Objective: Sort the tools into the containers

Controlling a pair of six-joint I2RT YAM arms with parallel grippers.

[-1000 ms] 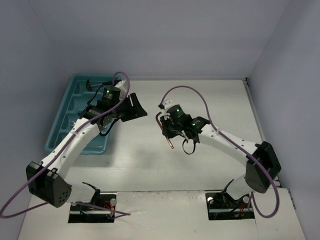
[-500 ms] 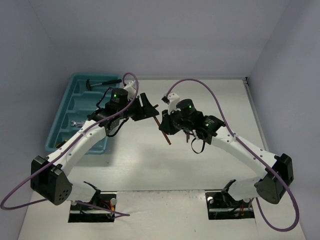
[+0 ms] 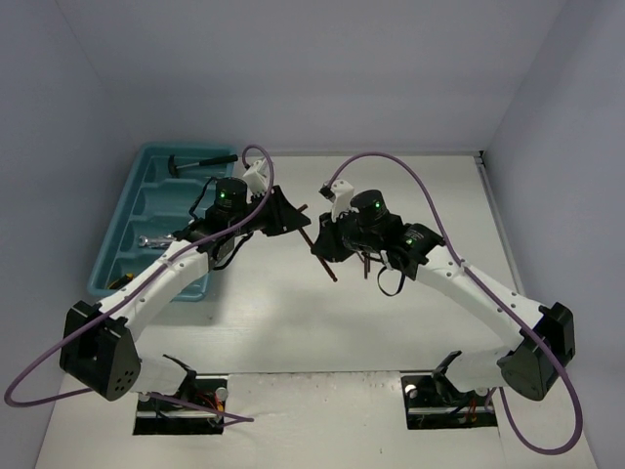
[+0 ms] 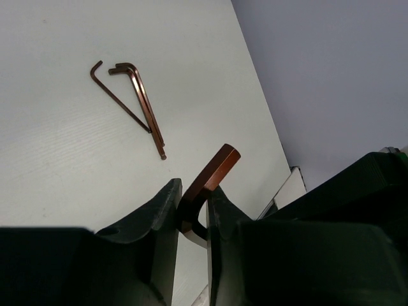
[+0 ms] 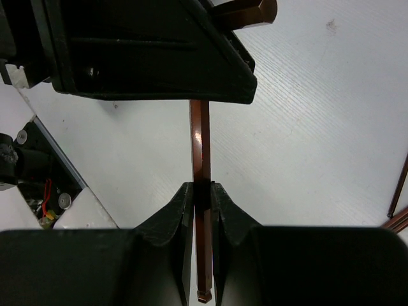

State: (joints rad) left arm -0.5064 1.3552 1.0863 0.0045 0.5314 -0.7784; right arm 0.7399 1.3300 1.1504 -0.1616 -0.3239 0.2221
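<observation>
The hex key (image 5: 201, 143) pinched in the right gripper (image 5: 201, 189) looks like metal with a reddish-brown coating, smooth and half-glossy, with a bright streak along its flat face. Its bent end, between the fingers of the left gripper (image 4: 193, 194), shows the same coppery sheen. The right gripper's fingers (image 5: 167, 224) are black, matt and plastic-looking. The table (image 4: 57, 172) beyond the left fingertips is white, matt and finely ribbed, and the thin keys (image 4: 137, 102) lying there are slim brown metal with a duller gleam

One held hex key (image 4: 213, 171), three loose hex keys (image 4: 145, 109): four reddish-brown total. One hammer (image 3: 205, 160), several silver wrenches (image 3: 152, 239), one teal tray (image 3: 156, 181).
</observation>
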